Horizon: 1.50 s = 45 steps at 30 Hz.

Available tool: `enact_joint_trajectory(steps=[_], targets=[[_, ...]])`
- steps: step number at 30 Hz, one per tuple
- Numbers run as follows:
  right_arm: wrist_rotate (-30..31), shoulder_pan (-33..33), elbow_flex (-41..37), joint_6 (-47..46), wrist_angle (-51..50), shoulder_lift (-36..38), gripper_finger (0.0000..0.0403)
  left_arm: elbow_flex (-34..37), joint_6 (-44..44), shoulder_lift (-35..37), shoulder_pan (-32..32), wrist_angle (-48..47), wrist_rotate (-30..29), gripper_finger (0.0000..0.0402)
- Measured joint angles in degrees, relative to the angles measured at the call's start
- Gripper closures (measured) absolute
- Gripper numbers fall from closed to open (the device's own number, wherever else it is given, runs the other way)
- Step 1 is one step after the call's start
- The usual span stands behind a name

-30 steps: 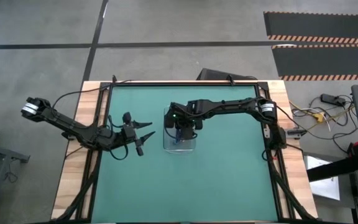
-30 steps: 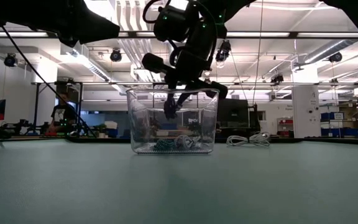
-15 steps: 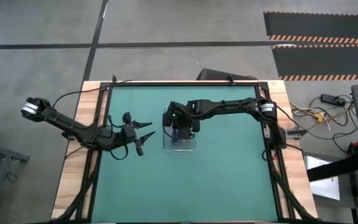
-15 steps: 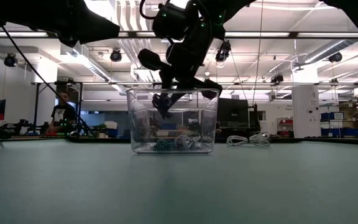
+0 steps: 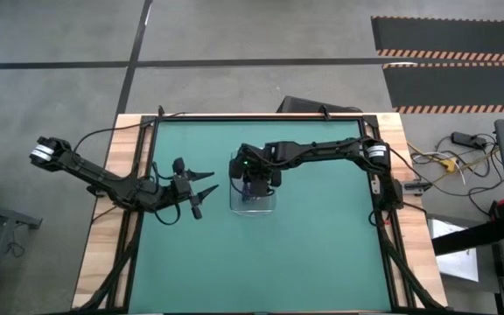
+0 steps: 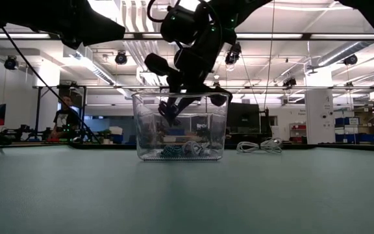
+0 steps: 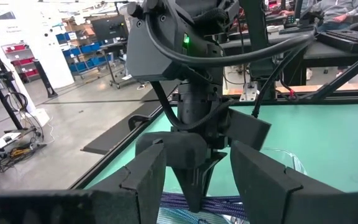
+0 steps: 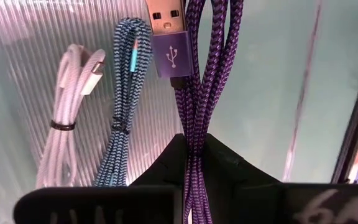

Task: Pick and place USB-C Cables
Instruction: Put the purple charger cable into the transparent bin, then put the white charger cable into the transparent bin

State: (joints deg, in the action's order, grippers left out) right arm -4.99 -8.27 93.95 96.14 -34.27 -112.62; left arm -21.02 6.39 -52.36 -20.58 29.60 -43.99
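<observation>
Right gripper (image 8: 194,155) was clamped on the purple cable (image 8: 201,93), hanging over the clear tray (image 6: 180,127), probably to be dropped in. Teal cable (image 8: 122,99) and 1 white cable (image 8: 64,121) lay inside. Left gripper (image 5: 201,194) idled beside it, fingers spread.

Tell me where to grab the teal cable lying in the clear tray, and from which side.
Grip the teal cable at its banded middle, straight down from above, fingers across the bundle. It lies flat on the floor of the clear tray beside the white cable; walls block the sides. The right gripper now holds the purple cable.
</observation>
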Motion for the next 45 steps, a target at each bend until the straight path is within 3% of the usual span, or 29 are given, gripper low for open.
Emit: enact_joint_trajectory(steps=[32, 45], targets=[[0.0, 0.0, -1.2, 0.3, 0.8, 0.1, 0.0363, 0.0, 0.0, 0.0, 0.0, 0.0, 0.0, 0.0237], [0.1, 0.0, -1.2, 0.3, 0.8, 0.1, 0.0322, 0.0, 0.0, 0.0, 0.0, 0.0, 0.0, 0.0237]])
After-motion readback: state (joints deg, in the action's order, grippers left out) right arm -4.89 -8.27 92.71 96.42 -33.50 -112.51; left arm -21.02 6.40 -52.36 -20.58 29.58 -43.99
